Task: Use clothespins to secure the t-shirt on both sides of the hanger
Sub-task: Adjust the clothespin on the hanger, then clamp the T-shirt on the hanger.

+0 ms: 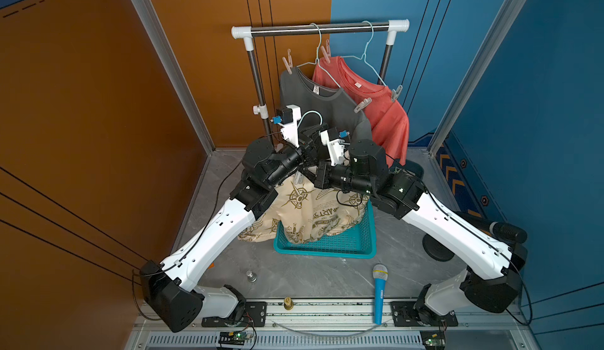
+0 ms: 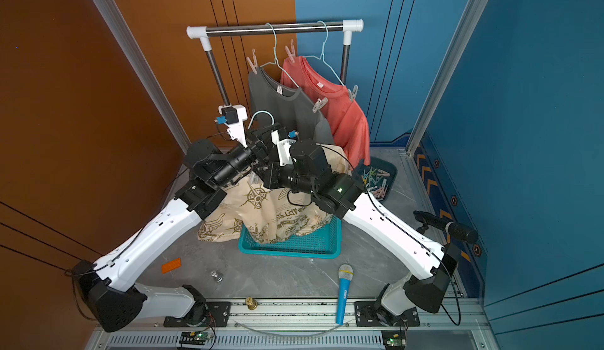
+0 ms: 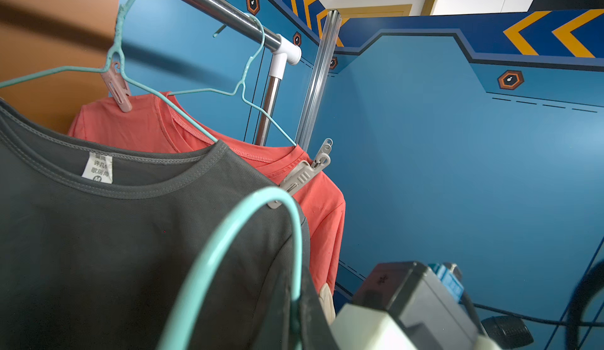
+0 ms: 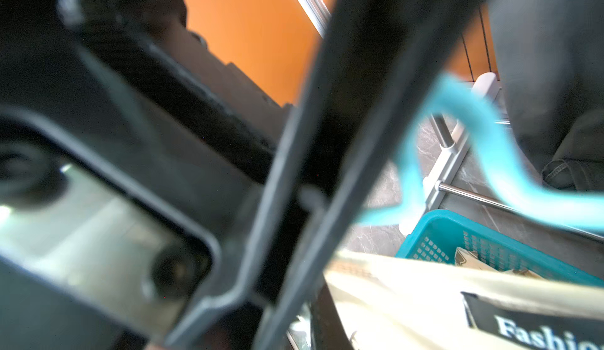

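The clothespins (image 2: 376, 179) are kept in a tray (image 2: 393, 168) at centre right; the grey shirt (image 1: 313, 110) and red shirt (image 1: 385, 119) are already pinned. The beige t-shirt (image 1: 304, 201) at centre seems unsecured, its hanger (image 3: 268, 191) pinched by the left pincer (image 1: 315, 134); the right pincer (image 1: 307, 165) cannot be judged.

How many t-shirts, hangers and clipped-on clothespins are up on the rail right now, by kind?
T-shirts: 2, the grey shirt and the coral shirt
Hangers: 2
Clothespins: 4
Total: 8
Not counted: a third hanger, off the rail.
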`<state>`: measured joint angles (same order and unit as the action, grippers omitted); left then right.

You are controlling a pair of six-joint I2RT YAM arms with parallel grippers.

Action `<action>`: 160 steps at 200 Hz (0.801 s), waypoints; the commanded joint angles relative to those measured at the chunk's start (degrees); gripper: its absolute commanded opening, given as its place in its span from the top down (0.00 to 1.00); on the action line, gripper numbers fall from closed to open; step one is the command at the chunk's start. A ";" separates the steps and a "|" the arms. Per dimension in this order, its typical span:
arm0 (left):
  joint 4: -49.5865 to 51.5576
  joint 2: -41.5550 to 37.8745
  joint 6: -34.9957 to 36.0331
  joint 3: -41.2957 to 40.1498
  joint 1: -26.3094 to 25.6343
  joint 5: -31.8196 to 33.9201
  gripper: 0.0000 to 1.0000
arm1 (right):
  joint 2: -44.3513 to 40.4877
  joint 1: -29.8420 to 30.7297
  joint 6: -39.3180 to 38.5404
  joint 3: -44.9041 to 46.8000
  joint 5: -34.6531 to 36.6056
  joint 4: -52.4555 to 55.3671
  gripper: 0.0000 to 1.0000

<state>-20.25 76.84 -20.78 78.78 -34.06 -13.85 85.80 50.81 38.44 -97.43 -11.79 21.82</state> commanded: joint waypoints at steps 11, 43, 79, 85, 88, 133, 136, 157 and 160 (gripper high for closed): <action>-0.60 -2.42 -0.43 1.64 2.48 -3.51 0.91 | -4.46 -1.43 -3.74 0.21 0.12 5.56 1.00; 0.42 -4.79 -2.19 1.50 6.51 -4.77 0.91 | -9.36 -3.21 -6.60 1.00 2.33 10.87 1.00; 1.83 -6.98 -4.25 1.75 10.45 -7.25 0.91 | -15.14 -7.04 -9.59 2.87 1.65 13.23 1.00; 2.10 -7.33 -4.57 1.72 10.80 -7.74 0.91 | -16.15 -8.09 -10.60 2.95 1.59 13.20 1.00; 2.23 -7.48 -4.74 1.79 11.04 -8.11 0.91 | -16.69 -8.60 -11.23 2.95 1.60 13.23 1.00; 4.65 -10.27 -7.61 2.09 13.84 -13.59 0.91 | -20.67 -22.34 -20.99 -0.24 -5.25 10.26 1.00; 4.61 -10.45 -7.88 2.08 14.03 -14.04 0.91 | -20.63 -23.17 -21.49 -0.57 -6.66 9.65 1.00; 4.61 -11.60 -10.07 2.09 15.54 -17.73 0.91 | -19.02 -28.59 -22.58 -2.08 -17.75 5.02 0.99; 4.56 -11.74 -10.46 2.08 15.72 -18.24 0.91 | -18.62 -29.22 -22.37 -2.37 -19.76 4.30 0.98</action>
<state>-14.61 67.48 -27.73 78.83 -19.94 -25.91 65.78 25.52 20.34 -97.36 -17.76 32.12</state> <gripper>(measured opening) 0.086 0.142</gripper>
